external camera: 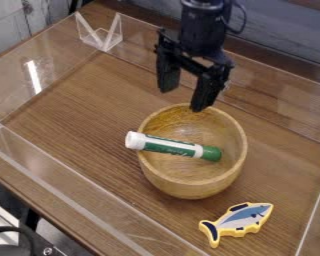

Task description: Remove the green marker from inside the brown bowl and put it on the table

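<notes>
The green marker (176,148) lies across the brown bowl (190,175), white end resting on the left rim, green cap toward the right inside. The bowl sits on the table (83,110) near its middle. My gripper (184,82) hangs just above the bowl's far rim, pointing straight down. Its two dark fingers stand apart and open, with nothing between them. The marker is below and in front of the fingertips, apart from them.
A small blue-and-yellow toy fish (238,221) lies on the table at the front right of the bowl. Clear acrylic walls (43,175) run along the table's edges, and a clear triangular piece (99,30) stands at the back left.
</notes>
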